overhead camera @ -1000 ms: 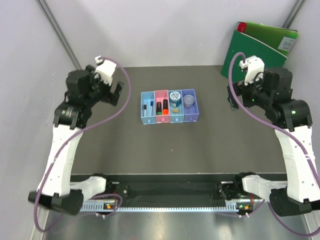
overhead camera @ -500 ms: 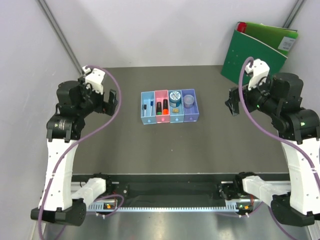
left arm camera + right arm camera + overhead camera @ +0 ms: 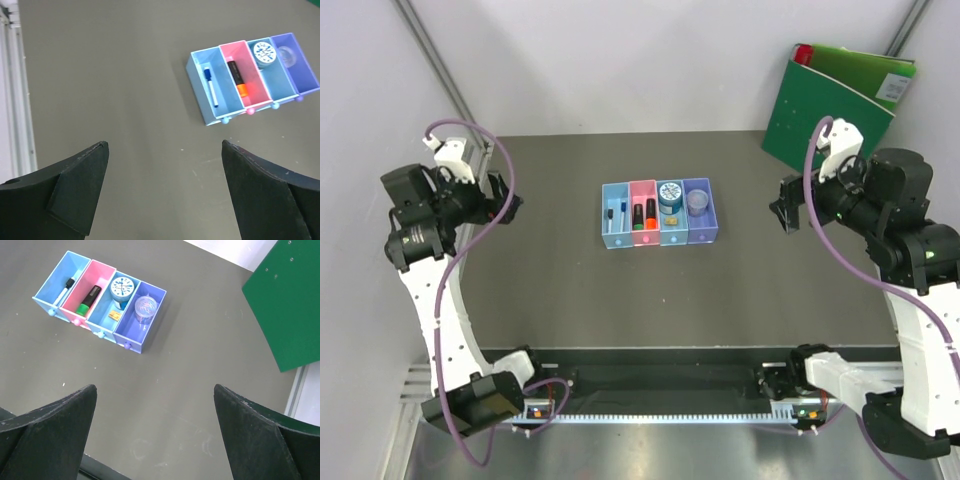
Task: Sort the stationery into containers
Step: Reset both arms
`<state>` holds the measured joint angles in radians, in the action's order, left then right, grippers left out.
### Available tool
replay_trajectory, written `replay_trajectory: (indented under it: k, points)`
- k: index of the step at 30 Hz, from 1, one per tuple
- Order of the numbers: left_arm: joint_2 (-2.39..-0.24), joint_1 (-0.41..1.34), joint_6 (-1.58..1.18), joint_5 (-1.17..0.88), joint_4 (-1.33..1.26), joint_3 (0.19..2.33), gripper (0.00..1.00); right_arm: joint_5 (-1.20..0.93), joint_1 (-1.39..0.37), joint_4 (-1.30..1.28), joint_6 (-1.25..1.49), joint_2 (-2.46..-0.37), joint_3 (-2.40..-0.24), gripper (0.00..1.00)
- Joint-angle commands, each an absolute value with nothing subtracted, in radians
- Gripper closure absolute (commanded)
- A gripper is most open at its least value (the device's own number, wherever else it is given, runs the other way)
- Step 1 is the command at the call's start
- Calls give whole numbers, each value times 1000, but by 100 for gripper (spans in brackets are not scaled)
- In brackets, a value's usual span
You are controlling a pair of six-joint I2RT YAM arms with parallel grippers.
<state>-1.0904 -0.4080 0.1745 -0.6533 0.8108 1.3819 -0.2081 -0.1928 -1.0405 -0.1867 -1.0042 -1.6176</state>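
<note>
Containers at frame centre, row axis left-right, stationery inside; left end effector & right end effector flank row, both open, empty, approx. equidistant

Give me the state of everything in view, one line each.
Left gripper: open, empty.
Right gripper: open, empty.
Thin white pen: lying in left light blue plastic bin.
Black markers: lying in pink plastic bin.
Round blue tape roll: in second light blue plastic bin.
Big green binder: standing upright.
</note>
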Motion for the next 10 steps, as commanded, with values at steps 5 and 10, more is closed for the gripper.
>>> replay_trajectory:
  k: [5, 10]
  points:
    - [-1039, -420, 149, -729, 742, 1341, 1, -230, -184, -999, -175, -1011, -1643, 0]
    - [-1035, -419, 152, -727, 738, 1339, 1, -247, -184, -996, -170, -1011, -1635, 0]
